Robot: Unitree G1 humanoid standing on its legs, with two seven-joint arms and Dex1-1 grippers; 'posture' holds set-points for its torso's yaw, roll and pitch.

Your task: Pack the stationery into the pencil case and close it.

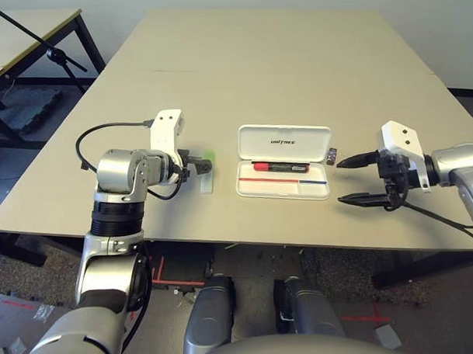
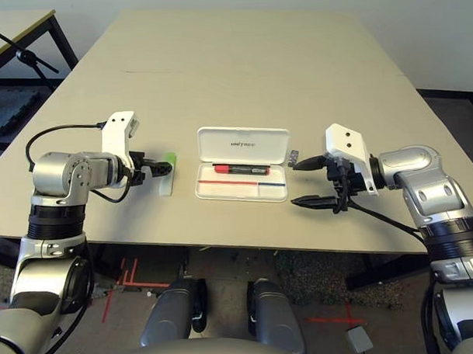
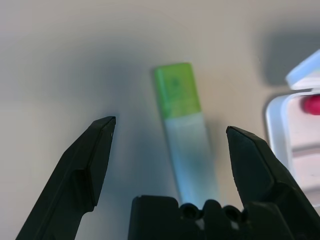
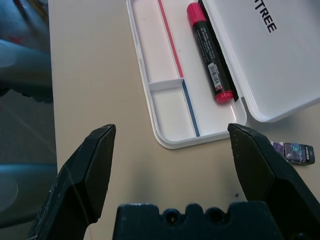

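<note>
Reading "UNITREE", pencil case (image 1: pixel 284 141) lid, open

Case (image 1: pixel 283 160): smooth white hard plastic, slightly glossy; table (image 1: pixel 256 60): matt beige, smooth; marker (image 4: pixel 210 55): glossy red plastic with a black label; stick (image 3: pixel 182 130): pale plastic with a green end

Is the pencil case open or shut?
Open: the pencil case has its lid raised, showing the red marker inside.
</note>
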